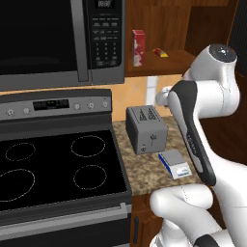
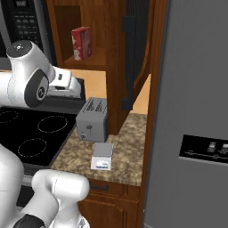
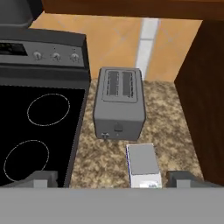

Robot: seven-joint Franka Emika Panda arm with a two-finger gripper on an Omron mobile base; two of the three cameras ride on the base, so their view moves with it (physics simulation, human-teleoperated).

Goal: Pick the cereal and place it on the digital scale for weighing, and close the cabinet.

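At the far left, a black stove (image 1: 53,169) with four ring burners fills the lower part of the left base view, with a black microwave (image 1: 62,38) hanging above it. Just right of the stove, on the speckled table (image 1: 140,169), stands a grey toaster (image 1: 146,128), its slots facing up. Right in front of it, close but apart, lies the scale (image 1: 176,164), a thin white slab with blue edges; its long axis runs from the toaster toward the table's front edge, and its display strip points to that front edge. Above, to the right of the microwave, the cabinet (image 2: 136,53) stands open, its door swung out with the black bar handle showing in the right base view. On the cabinet's shelf the cereal (image 1: 138,47) stands upright, long axis vertical, its white-panelled face turned outward, with a tiny yellow-and-red item (image 1: 161,53) lying near it to the right. In the hand view the gripper (image 3: 112,178) hangs above the scale, jaws spread wide and holding nothing. A grey fridge (image 2: 196,111) closes the scene at the far right.
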